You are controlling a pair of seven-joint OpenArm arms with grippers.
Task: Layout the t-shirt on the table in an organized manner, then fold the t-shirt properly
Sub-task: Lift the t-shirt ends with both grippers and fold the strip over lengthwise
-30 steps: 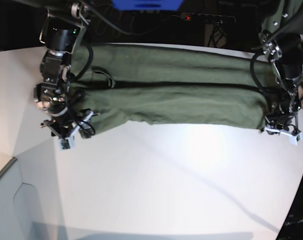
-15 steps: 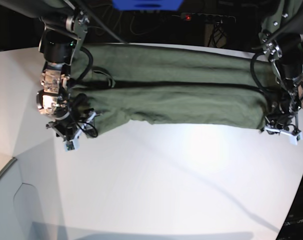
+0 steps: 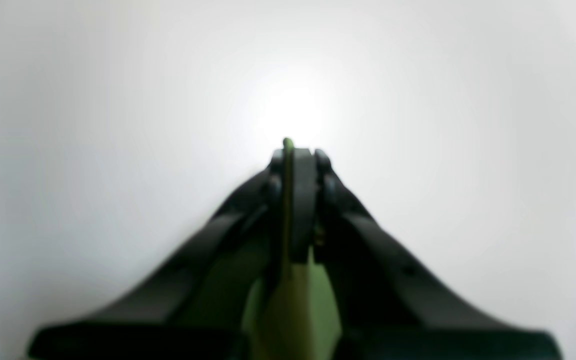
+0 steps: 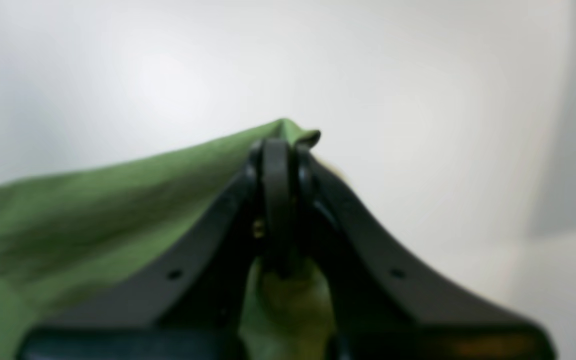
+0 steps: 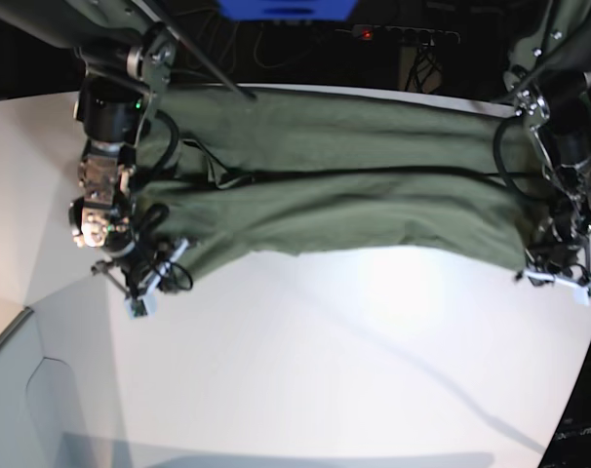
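On white smooth table [image 5: 325, 370]: right claw [image 4: 279, 150] newly clamped on olive-green soft cloth t-shirt [image 5: 344, 195] corner; left claw [image 3: 295, 160] stays pinched on opposite corner. Both ends now gripped, near edge sags toward front — ready to stretch, lay flat.

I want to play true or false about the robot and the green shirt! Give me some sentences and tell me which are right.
1. Both grippers are pinching the t-shirt. True: the right gripper and the left gripper are each shut on cloth.
2. The shirt is red. False: it is dull green.
3. The shirt lies stretched across the far side of the table. True.
4. The shirt is folded into a small square. False: it is a long band with a crease along it.
5. The near part of the table is white. True.
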